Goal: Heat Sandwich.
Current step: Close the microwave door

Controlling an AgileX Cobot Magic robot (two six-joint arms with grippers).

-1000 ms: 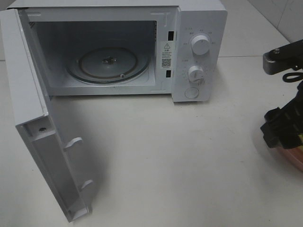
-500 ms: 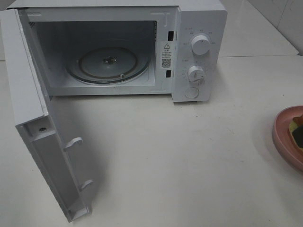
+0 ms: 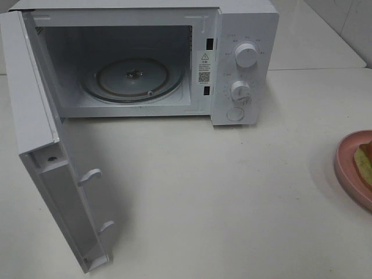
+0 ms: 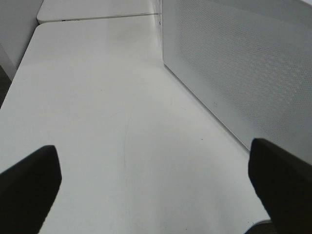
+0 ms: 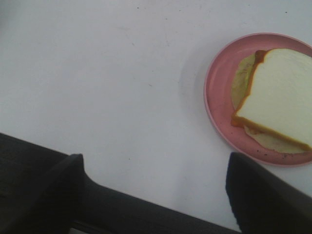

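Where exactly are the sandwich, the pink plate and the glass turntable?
sandwich (image 5: 280,90): right wrist view, middle of the top bread slice.
pink plate (image 5: 214,114): right wrist view, bare rim.
turntable (image 3: 165,83): exterior high view, bare glass inside the microwave.

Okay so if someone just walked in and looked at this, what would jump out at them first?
Probably the white microwave at the back of the table, its door swung wide open toward the front left, showing a bare glass turntable inside. Next, the pink plate at the table's right edge, carrying the sandwich of white bread with yellow-tan filling peeking out.
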